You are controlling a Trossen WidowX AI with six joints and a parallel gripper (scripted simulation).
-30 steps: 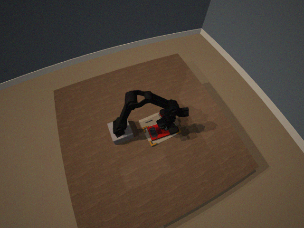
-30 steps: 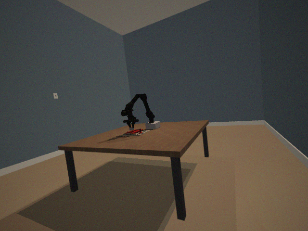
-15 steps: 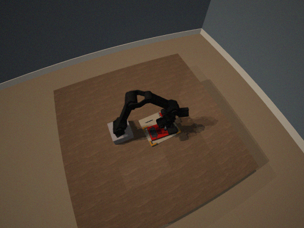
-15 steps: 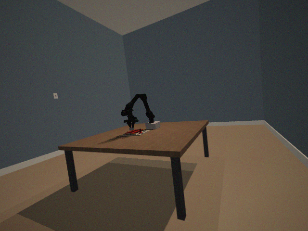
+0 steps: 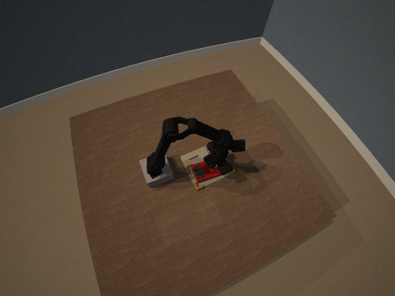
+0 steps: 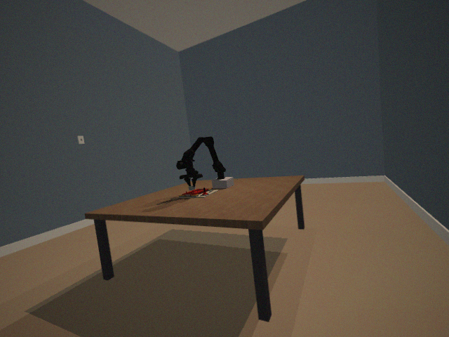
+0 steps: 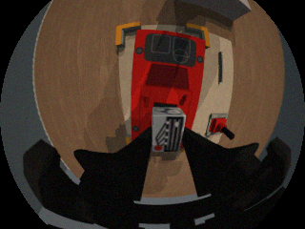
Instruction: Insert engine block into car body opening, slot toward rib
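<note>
My gripper [image 7: 167,130] [image 6: 191,187] is shut on the grey engine block [image 7: 168,130] [image 6: 191,188], one finger on each side. In the wrist view the block hangs over the front part of the red car body [image 7: 168,75] [image 5: 206,171] [image 6: 196,192], and a dark edge of the opening shows just behind it. In the exterior view the block appears a little above the body. The block hides most of the opening and the rib, and its slot side cannot be made out. In the top view the arm hides the block.
The body lies on a pale board [image 7: 216,97] [image 5: 187,156] between orange corner brackets [image 7: 120,36] [image 5: 198,187]. Beside it on the board are a dark slot [image 7: 220,68] and a red part with a black handle [image 7: 220,125]. The arm's pale base block [image 5: 159,179] [image 6: 223,182] stands behind the board.
</note>
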